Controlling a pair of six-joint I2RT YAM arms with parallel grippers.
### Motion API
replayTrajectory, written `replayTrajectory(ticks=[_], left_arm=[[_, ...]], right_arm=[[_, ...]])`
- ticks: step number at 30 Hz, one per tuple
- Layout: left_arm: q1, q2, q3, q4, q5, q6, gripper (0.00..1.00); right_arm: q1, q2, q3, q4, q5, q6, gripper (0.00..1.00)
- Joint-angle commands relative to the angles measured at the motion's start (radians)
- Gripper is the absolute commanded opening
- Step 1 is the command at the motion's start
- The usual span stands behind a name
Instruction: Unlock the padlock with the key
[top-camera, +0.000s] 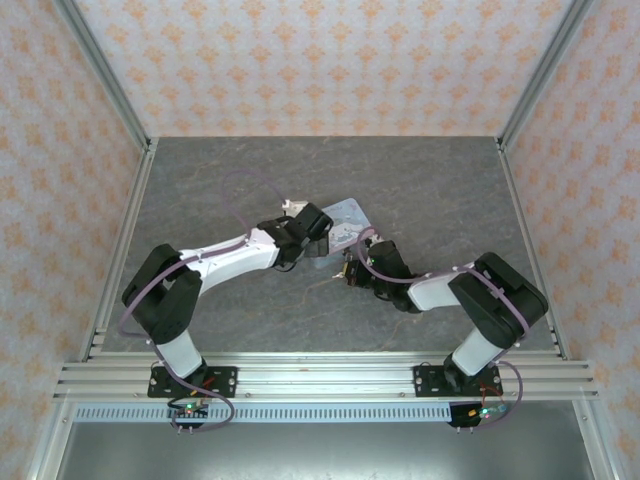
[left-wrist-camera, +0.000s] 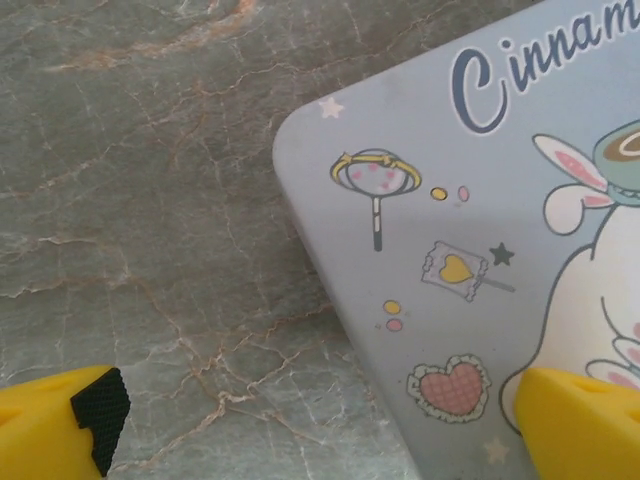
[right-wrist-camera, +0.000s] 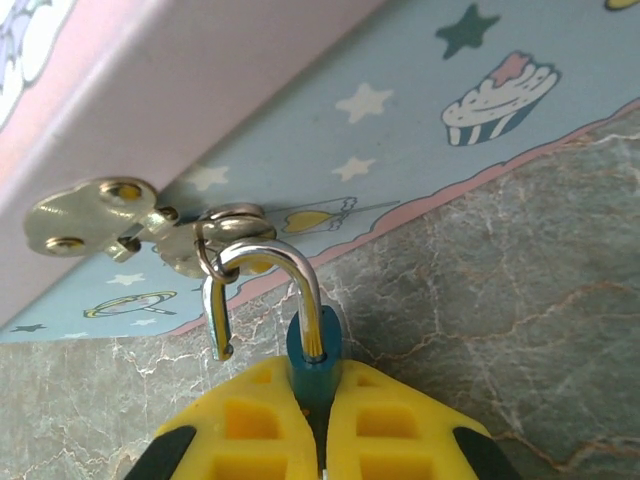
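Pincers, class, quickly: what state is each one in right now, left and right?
Left pincer: open, holding nothing, at the tin box corner.
Right pincer: closed on the padlock, gripping its blue-green body.

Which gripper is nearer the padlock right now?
Right. The right gripper is shut on the padlock beside the tin box; the left gripper hangs open over the box lid's corner, apart from the lock.
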Motion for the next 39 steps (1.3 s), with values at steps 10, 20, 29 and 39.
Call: replayTrajectory(ticks=[10,20,29,39], left_arm=[[0.002,0.062,-0.013,-0.015,-0.054,-0.072,1.0],[-0.033,0.083,-0.046,-0.005,-0.026,-0.099,1.0],[-0.058,0.091,-0.067,0.019,0.001,-0.121,1.0],[-0.063,0.091,-0.09,0.03,0.012,-0.125,1.0]], right_arm=[[-0.009,-0.041,-0.067,0.003,0.029,0.154,0.0],[-0.009,-0.034,-0.104,0.145,0.027,0.31,0.0],[-0.009,0.016,-0.102,0.216,0.05,0.366,0.0],[-0.012,0.047,-0.105,0.253,0.073,0.391,0.0]])
